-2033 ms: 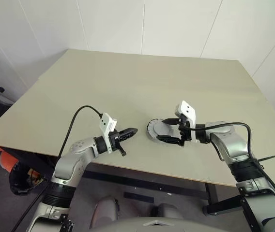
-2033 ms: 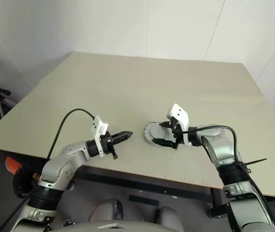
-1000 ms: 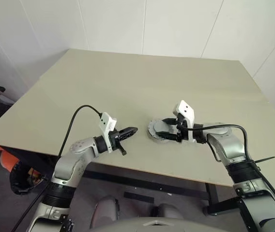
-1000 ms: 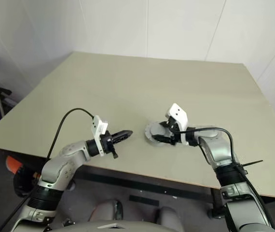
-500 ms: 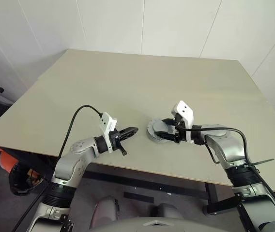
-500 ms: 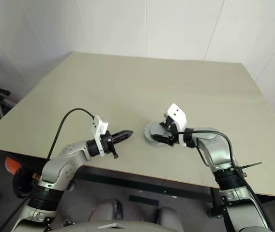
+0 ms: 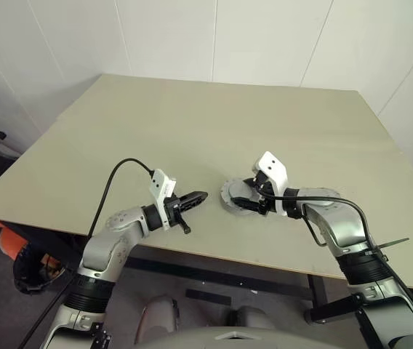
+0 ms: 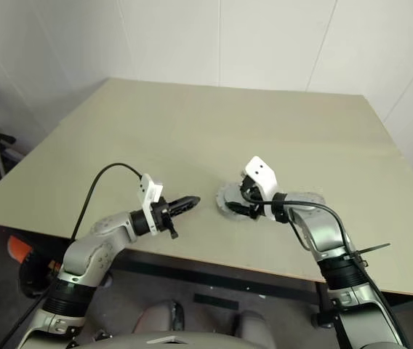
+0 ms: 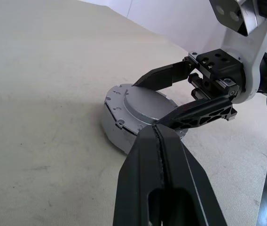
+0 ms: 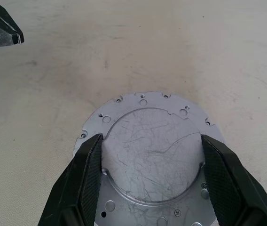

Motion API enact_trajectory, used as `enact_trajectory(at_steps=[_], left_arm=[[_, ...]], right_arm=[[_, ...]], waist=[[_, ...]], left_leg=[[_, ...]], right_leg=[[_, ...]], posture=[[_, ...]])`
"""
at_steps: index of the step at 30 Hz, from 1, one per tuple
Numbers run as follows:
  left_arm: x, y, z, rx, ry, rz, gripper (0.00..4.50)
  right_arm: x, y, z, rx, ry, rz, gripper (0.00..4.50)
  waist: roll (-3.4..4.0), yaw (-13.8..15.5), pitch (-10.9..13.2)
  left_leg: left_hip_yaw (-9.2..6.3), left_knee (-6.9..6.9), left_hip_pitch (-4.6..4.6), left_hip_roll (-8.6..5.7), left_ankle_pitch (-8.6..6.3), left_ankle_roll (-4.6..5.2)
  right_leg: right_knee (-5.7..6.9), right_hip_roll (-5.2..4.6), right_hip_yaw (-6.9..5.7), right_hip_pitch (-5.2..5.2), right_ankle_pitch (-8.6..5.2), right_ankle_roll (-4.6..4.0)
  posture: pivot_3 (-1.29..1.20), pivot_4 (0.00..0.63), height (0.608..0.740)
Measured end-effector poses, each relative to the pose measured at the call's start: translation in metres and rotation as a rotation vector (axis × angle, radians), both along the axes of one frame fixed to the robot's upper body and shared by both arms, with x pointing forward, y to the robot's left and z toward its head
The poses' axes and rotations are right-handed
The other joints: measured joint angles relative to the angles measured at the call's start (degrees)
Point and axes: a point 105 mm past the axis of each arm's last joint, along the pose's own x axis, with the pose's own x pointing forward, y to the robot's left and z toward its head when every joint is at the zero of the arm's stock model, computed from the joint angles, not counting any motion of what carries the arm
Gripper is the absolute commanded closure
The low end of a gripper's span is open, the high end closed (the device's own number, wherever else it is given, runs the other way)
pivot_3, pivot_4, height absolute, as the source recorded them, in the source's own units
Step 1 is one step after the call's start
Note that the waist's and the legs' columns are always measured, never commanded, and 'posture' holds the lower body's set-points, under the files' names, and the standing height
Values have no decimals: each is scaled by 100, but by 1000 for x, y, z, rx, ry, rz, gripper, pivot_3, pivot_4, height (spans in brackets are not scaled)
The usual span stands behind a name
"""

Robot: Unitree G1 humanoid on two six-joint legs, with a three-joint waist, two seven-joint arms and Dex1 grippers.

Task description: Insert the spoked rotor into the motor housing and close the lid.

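- Right pincer [image 10: 147,188]: fingers closed on the raised centre of the lid [image 10: 147,150].
- Left pincer [image 7: 198,197]: clenched, empty, near the lid.
- Lid: flat on the motor housing, near the table's front edge.

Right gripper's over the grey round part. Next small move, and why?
Probably keep the right gripper closed: its fingers already grip the raised centre of the round grey part. The shut left gripper hovers apart from it.
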Motion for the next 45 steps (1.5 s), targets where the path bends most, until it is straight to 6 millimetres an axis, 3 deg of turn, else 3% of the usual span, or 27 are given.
enact_trajectory(at_steps=[31, 45], left_arm=[[0, -1, 0, -3, 2, -7, 4500], [21, -17, 19, -7, -58, -96, 4500]], right_arm=[[-4, 4, -1, -52, 27, -61, 1377], [-11, 3, -2, -56, -7, -76, 1377]], waist=[[0, 2, -1], [-4, 12, -6]], left_leg=[[6, -13, 27, 0, 1, -3], [7, -24, 27, -1, -1, 0]], right_leg=[[-8, 0, 9, 17, -18, 32], [-33, 1, 6, 26, -1, 3]], posture=[[0, 0, 740], [0, 0, 740]])
